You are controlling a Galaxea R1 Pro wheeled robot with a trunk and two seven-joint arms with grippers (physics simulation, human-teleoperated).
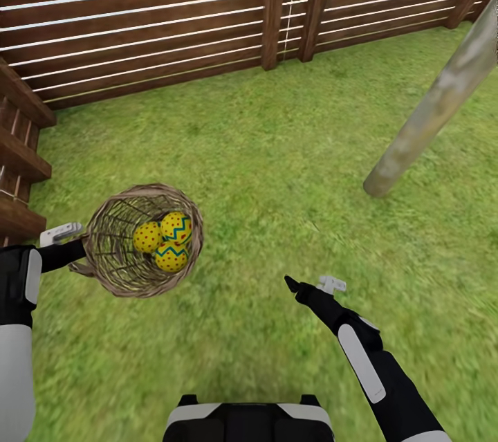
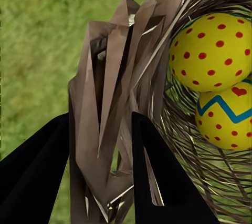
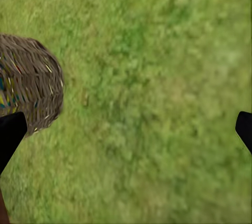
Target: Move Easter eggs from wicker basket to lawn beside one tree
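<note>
Three Easter eggs (image 1: 164,240) lie in the wicker basket (image 1: 111,269), its rim clamped by the left gripper (image 2: 100,145); the right gripper (image 1: 309,284) is spread wide and empty, the tree (image 1: 432,106) well apart.

Wicker basket (image 3: 26,84) above the lawn (image 3: 152,103); the right gripper's (image 3: 126,129) jaws stand wide apart.

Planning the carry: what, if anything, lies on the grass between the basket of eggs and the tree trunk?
Nothing visible: only open lawn lies between the wicker basket, gripped at its rim by the left hand, and the tree.
</note>
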